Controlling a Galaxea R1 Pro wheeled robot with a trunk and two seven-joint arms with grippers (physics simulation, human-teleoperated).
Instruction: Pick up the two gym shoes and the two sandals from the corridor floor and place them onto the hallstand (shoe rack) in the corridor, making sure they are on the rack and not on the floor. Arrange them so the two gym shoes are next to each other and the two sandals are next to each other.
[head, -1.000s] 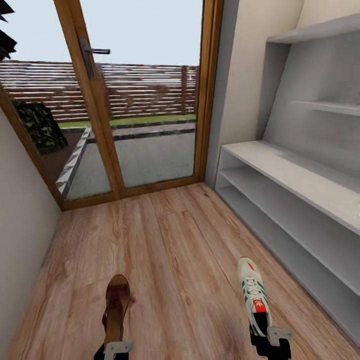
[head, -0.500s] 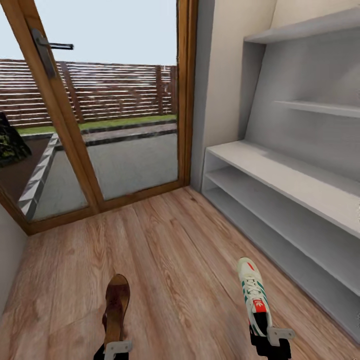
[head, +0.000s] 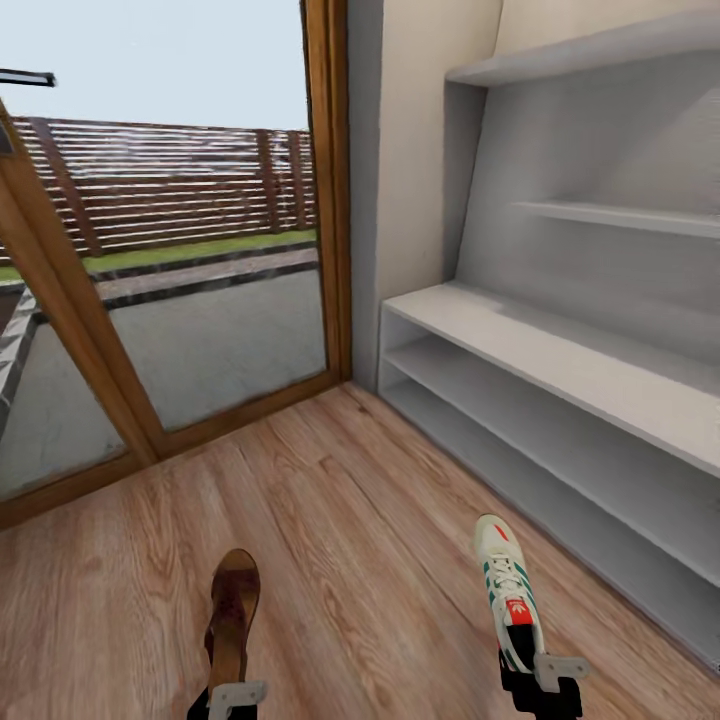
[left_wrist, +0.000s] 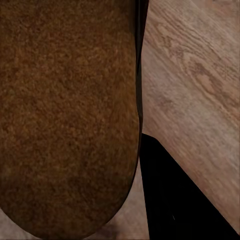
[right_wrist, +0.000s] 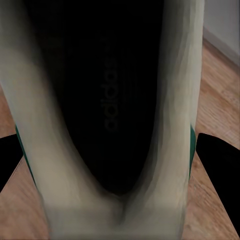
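A brown sandal (head: 233, 610) sticks out forward from my left gripper (head: 232, 697), which is shut on its heel end at the bottom of the head view. In the left wrist view its brown sole (left_wrist: 65, 115) is close up, above the plank floor. My right gripper (head: 542, 673) is shut on the heel of a white gym shoe (head: 506, 590) with green stripes and a red tongue. The shoe's dark opening (right_wrist: 110, 115) lies between the black fingers (right_wrist: 220, 165). The white-grey hallstand (head: 560, 360) runs along the right wall, both shelf levels bare. The other shoe and sandal are out of view.
The wood-grain corridor floor (head: 350, 500) stretches ahead to a wood-framed glass door (head: 210, 320) at the far left, with a fence and lawn outside. Staggered wall shelves (head: 620, 215) hang above the bench. A cream wall corner (head: 420, 180) stands between door and hallstand.
The whole picture has shifted left: the camera has turned right, bringing the hallstand closer to the middle. Both grippers hold their shoes just as before.
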